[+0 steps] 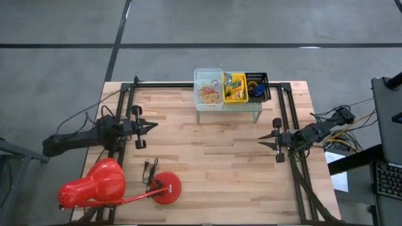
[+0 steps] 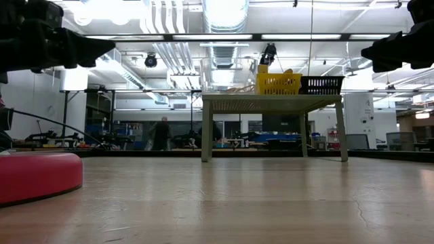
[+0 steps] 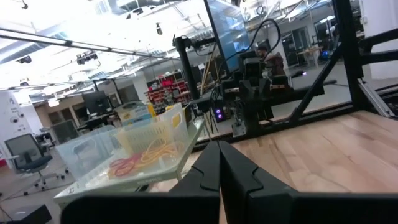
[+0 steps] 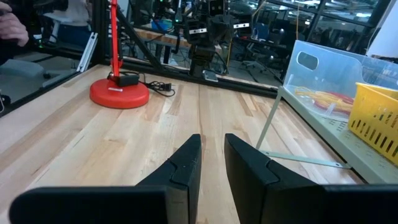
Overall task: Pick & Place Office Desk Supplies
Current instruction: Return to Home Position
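Wooden table (image 1: 207,163), red lamp (image 1: 94,185), shelf (image 1: 229,108), crayons (image 1: 237,88)

At the far edge of the pale wooden tabletop (image 1: 207,157), just right of centre: mint-green perforated metal shelf (image 1: 229,107). Lined up on it, left to right: clear plastic bin (image 1: 196,88) with thin rubber bands (image 1: 209,94), yellow mesh bin (image 1: 225,88) with crayon boxes (image 1: 236,94), black mesh bin (image 1: 267,88) with ring loops (image 1: 256,90). In the near left corner: big pink-red desk lamp (image 1: 94,185), base toward the near edge's middle.
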Controlling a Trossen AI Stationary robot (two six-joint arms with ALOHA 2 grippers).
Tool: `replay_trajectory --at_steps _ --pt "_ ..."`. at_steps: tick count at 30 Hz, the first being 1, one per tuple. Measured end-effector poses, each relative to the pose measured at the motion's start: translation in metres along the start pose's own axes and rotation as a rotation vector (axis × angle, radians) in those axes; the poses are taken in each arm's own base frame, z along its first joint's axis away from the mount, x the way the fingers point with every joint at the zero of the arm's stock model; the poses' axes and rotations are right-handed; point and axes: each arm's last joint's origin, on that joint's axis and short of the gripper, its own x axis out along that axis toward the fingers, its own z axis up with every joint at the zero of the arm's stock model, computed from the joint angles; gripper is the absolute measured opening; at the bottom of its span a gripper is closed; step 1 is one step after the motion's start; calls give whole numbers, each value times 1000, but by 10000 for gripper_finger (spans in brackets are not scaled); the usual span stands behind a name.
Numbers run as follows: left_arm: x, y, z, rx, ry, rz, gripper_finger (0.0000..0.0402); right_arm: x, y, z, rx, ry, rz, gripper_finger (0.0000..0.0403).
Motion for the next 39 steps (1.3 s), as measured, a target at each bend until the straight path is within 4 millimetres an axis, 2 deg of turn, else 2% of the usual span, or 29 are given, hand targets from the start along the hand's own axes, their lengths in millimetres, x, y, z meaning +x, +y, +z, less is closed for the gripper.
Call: replay_trajectory --at_steps 5,21,25,32,39 --pt "-7 -1 -2 -2 10 -4 0 0 0 0 0 0 0 68" --pt "-8 -5 -12 -25 123 -34 8 0 0 0 0 1 0 68" --pt "-7 -5 -14 -137 141 -28 14 0 0 0 0 1 0 68" --pt "-7 -5 -14 -461 149 -5 16 0 0 0 0 1 1 68" --pt "-7 -5 -14 -506 148 -1 17 0 0 0 0 1 1 68"
